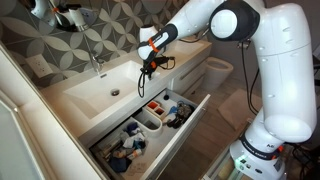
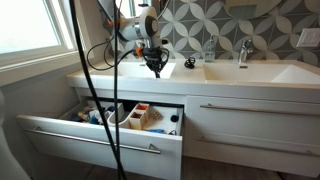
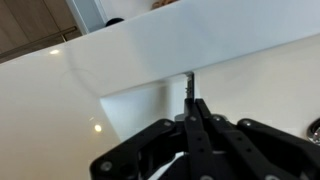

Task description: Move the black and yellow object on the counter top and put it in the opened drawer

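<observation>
In an exterior view the opened drawer (image 1: 190,125) stands pulled out below the counter top (image 1: 178,58). Its white divider bins (image 1: 150,120) hold small dark, blue and orange items. The white arm (image 1: 230,25) reaches in from the side, bent at the elbow, with its forearm stretched over the counter. The gripper (image 1: 150,52) points down and is clamped on a thin dark piece, which hangs just under the fingertips. The arm's own cable loops dangle above the counter's front edge, beside the basin (image 1: 105,92).

In the exterior view facing the vanity, the opened drawer (image 2: 100,135) shows bins (image 2: 125,115) crowded with small items, some of them orange. The gripper (image 2: 152,50) hangs over the counter top (image 2: 105,75), and a thin dark piece sticks out of its tips, down at the basin's edge.

In the wrist view the gripper (image 3: 195,115) has its black fingers (image 3: 205,125) pressed close together over the glossy white counter. A thin dark strand (image 3: 188,85) shows beyond the tips.
</observation>
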Robot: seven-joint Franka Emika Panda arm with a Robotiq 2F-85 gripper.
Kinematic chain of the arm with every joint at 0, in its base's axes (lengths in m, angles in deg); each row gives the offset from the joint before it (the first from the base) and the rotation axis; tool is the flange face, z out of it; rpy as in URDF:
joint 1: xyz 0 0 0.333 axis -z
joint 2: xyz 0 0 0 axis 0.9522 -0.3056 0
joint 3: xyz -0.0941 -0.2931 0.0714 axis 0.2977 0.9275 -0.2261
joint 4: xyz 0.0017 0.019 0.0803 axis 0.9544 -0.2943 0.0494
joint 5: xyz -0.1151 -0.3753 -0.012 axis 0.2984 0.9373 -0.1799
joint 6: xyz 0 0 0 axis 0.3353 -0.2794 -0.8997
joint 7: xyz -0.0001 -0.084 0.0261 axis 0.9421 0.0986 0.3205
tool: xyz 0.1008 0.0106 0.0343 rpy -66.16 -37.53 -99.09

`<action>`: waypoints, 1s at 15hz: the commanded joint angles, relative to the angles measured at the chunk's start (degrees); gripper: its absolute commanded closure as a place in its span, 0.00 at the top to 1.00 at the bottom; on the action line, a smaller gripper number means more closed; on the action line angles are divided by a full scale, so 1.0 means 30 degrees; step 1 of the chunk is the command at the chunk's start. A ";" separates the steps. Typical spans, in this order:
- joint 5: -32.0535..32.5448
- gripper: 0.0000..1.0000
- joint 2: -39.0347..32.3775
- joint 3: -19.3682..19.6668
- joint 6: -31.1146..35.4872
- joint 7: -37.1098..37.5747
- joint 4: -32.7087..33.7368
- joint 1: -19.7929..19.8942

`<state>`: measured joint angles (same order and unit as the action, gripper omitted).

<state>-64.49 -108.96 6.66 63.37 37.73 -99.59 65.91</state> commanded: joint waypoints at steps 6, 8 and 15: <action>0.1628 0.01 0.3695 0.0519 0.2772 0.1041 -0.4776 -0.1029; 0.2147 0.01 0.4560 0.0582 0.2523 0.1340 -0.5228 -0.1208; 0.2959 0.01 0.7396 -0.0073 0.0523 0.1855 -0.6813 -0.0811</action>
<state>-55.96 -91.36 7.41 68.09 42.31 -116.20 62.85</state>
